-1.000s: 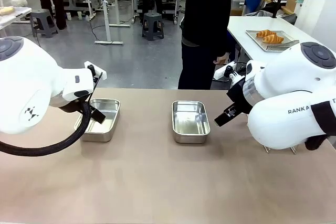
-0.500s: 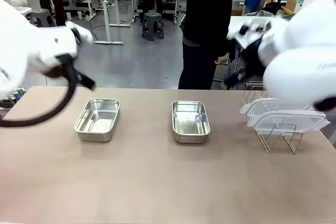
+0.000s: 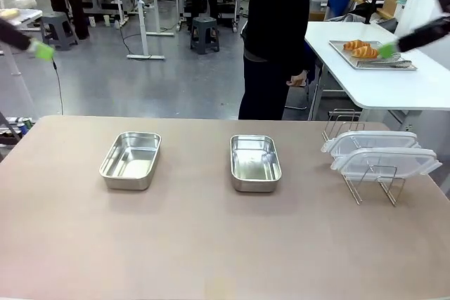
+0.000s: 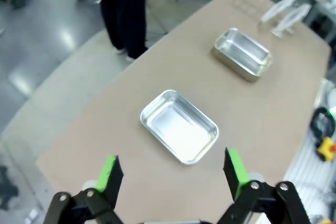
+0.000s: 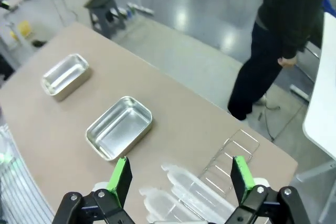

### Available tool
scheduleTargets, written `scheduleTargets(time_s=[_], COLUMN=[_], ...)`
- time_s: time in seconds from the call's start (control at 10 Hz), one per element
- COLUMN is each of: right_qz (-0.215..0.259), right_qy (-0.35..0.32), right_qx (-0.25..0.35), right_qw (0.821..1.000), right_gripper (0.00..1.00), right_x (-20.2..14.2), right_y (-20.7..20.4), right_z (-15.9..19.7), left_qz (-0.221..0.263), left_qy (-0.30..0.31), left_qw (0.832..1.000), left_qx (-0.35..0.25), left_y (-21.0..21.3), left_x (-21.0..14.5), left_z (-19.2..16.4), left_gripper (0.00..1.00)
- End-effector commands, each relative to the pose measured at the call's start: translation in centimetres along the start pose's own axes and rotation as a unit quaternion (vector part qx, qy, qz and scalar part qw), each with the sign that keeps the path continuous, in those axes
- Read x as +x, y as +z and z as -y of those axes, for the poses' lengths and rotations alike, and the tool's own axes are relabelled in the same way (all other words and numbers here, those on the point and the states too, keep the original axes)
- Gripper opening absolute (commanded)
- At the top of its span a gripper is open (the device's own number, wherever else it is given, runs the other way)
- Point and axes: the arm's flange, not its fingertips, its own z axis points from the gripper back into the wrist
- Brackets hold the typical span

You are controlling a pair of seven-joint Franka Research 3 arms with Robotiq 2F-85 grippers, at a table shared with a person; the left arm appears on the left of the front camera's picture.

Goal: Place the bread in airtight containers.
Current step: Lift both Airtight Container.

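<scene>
— Since both croissants (image 3: pixel 356 45) (image 3: pixel 366 52) lie on the metal tray (image 3: pixel 404 65) over on the white side table (image 3: pixel 394 89), well apart from the containers, we judge that we are at the first step: fetching the bread. Nothing is packed yet.

— Agreed. How do our claws stand?

— Our left gripper (image 4: pixel 172 169) hangs high over the brown table (image 4: pixel 273 108), jaws spread wide with nothing between them. Our right gripper (image 5: pixel 180 174) is just the same, spread and empty, above the end of the table where the lids are.

— What does the next move ask of us?

— We think one arm must reach out to the tray, come down across one croissant and pinch it softly, since the pastry would likely crush. Then we carry it to an open tub.

— Let us count.

— We see two croissants, close together on the one tray. We see two steel containers (image 3: pixel 131 161) (image 3: pixel 255 163), both empty and uncovered, set apart from each other on our table. Two clear lids (image 3: pixel 369 142) (image 3: pixel 387 161) rest on one wire rack (image 3: pixel 373 187) to our right. One person (image 3: pixel 278 33) stands at the far edge.
</scene>
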Motion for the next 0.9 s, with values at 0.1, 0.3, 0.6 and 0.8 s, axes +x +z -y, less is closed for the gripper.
scheduleTargets(time_s=[0.1,0.3,0.6,0.8], right_qz=[0.083,0.121,0.140,0.135], right_qy=[0.005,0.010,0.003,-0.033], right_qx=[0.096,0.130,0.149,0.139], right_qw=[0.992,0.984,0.979,0.980], right_gripper=[1.00,1.00,1.00,1.00], right_x=[-11.0,-16.5,-20.2,-20.1], right_y=[5.1,5.5,4.2,3.8], right_z=[5.6,6.8,7.3,7.4], left_qz=[0.057,0.080,0.102,0.095], left_qy=[-0.062,-0.046,-0.036,-0.015], left_qw=[0.995,0.995,0.993,0.995], left_qx=[-0.048,-0.035,-0.043,-0.038], left_y=[4.5,6.0,6.1,5.0], left_x=[-8.2,-13.2,-15.5,-15.5], left_z=[-2.2,-2.9,-3.0,-2.8], left_gripper=[1.00,1.00,1.00,1.00])
